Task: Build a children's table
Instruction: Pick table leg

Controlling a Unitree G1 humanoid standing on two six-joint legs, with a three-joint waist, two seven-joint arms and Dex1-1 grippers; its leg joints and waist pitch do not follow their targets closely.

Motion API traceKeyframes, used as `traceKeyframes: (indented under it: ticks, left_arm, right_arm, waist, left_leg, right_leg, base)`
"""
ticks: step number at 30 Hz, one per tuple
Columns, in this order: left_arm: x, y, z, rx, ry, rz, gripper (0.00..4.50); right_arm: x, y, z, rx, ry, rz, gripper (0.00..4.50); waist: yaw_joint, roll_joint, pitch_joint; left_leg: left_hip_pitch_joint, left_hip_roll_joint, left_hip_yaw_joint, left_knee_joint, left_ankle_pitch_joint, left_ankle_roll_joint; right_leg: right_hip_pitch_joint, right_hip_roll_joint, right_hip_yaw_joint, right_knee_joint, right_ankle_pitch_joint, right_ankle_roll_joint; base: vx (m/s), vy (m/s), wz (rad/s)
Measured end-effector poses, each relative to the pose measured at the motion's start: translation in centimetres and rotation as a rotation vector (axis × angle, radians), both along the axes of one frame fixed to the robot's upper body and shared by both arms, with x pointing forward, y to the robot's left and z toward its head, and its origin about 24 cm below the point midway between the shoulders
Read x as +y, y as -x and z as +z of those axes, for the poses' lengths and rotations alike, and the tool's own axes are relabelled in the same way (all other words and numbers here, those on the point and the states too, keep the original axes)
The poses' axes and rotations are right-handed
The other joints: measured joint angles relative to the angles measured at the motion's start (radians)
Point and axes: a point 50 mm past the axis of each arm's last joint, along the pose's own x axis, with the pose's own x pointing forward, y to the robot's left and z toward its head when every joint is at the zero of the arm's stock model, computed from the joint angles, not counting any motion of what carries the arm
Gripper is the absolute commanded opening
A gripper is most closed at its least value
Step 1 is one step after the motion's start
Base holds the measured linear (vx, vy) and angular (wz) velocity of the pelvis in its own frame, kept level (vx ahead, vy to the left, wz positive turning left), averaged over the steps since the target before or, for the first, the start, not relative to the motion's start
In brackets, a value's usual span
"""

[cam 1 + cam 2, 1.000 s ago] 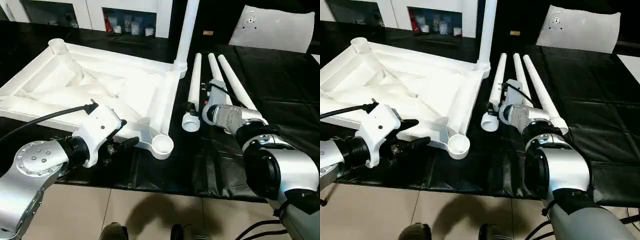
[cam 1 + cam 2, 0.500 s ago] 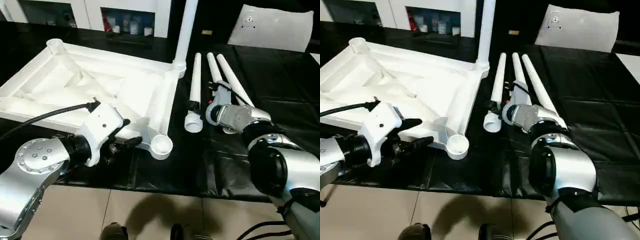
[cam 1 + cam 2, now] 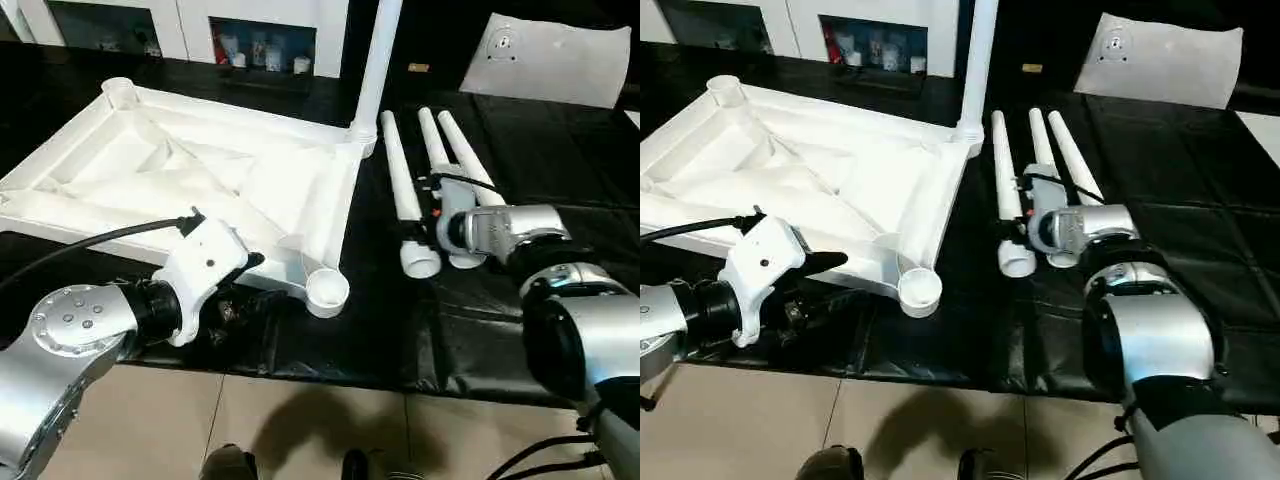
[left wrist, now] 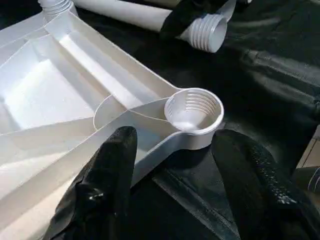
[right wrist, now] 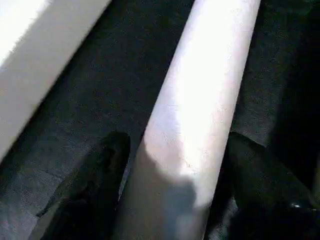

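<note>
The left gripper [image 4: 172,165] stands open, its fingers either side of the table top's [image 3: 190,180] near corner socket [image 4: 194,111], gripping nothing. The right gripper [image 5: 170,195] straddles the leftmost of three loose legs [image 3: 405,195] lying beside the top; whether it clamps is unclear. A fourth leg [image 3: 378,60] stands upright in a far socket, cut off above.

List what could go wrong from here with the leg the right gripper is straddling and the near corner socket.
1. The right gripper has a finger on each side of the loose leg, near its threaded end; the round, tapered tube might roll or slip out when lifted.
2. Two more legs lie right beside it and could get knocked.
3. The left gripper, open, sits at the tabletop's empty near socket; it may obstruct inserting the leg.
</note>
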Motion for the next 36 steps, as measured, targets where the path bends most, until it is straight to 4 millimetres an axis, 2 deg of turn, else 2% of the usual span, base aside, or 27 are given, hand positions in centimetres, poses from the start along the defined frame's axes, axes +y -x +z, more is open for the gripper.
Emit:
traceKeyframes:
  ticks: [8, 9, 12, 14, 21, 31, 36]
  left_arm:
    - [-0.2, -0.2, -0.4, 0.020, 0.000, -0.015, 2.73]
    - [-0.3, -0.2, -0.4, 0.020, 0.000, -0.019, 2.73]
    - [-0.5, -0.3, -0.1, 0.006, 0.002, -0.032, 2.73]
    - [-0.5, -0.3, 0.0, 0.004, 0.003, -0.034, 2.73]
    - [-0.6, -0.4, -0.1, 0.001, 0.006, -0.040, 2.73]
    - [-0.6, -0.7, -0.2, -0.008, 0.009, -0.044, 2.73]
    - [-0.5, -0.9, -0.3, -0.003, 0.010, -0.037, 2.73]
  right_arm:
    - [0.6, 0.0, -0.3, -0.004, 0.031, 0.012, 3.20]
    - [0.6, 0.0, -0.4, -0.003, 0.030, 0.007, 2.90]
    - [0.6, 0.2, -0.7, 0.003, -0.006, -0.021, 2.80]
    - [1.0, 0.2, -0.9, 0.006, -0.026, -0.026, 2.49]
    - [1.0, 0.5, -1.5, 0.032, -0.064, -0.075, 2.16]
    - [1.6, 0.2, -1.6, -0.033, -0.138, -0.101, 2.00]
    - [1.8, 0.2, -1.9, -0.060, -0.138, -0.098, 1.98]
  waist:
    - [0.000, -0.001, -0.005]
    - [-0.001, -0.001, -0.006]
    - [0.000, -0.004, -0.009]
    - [0.000, -0.004, -0.009]
    - [-0.001, -0.005, -0.010]
    - [-0.010, -0.003, -0.013]
    - [-0.009, 0.000, -0.022]
  left_leg:
    - [0.002, 0.000, 0.000, 0.002, 0.000, 0.000]
    - [0.002, 0.000, 0.000, 0.002, 0.000, 0.000]
    - [0.003, 0.000, 0.000, 0.005, 0.000, -0.001]
    - [0.005, 0.000, 0.000, 0.007, 0.000, -0.001]
    - [0.019, 0.000, -0.002, 0.007, 0.000, -0.001]
    - [0.018, 0.000, -0.003, 0.008, 0.001, -0.002]
    - [0.018, 0.000, -0.003, 0.009, 0.001, -0.002]
  right_leg:
    - [0.001, 0.000, 0.000, 0.002, 0.000, 0.000]
    - [0.001, 0.000, 0.000, 0.003, 0.000, 0.000]
    - [0.001, 0.000, 0.000, 0.007, 0.000, 0.000]
    - [0.002, 0.000, 0.001, 0.010, 0.000, 0.000]
    - [0.017, 0.000, 0.000, 0.012, -0.002, 0.002]
    - [0.016, 0.000, 0.000, 0.014, 0.001, -0.002]
    - [0.016, 0.000, 0.000, 0.014, 0.001, -0.002]
  base:
    - [0.000, 0.000, 0.00]
    - [0.000, 0.000, 0.00]
    - [0.000, 0.000, 0.00]
    - [0.000, 0.000, 0.00]
    - [0.000, 0.000, 0.00]
    - [0.000, 0.000, 0.00]
    - [0.000, 0.000, 0.00]
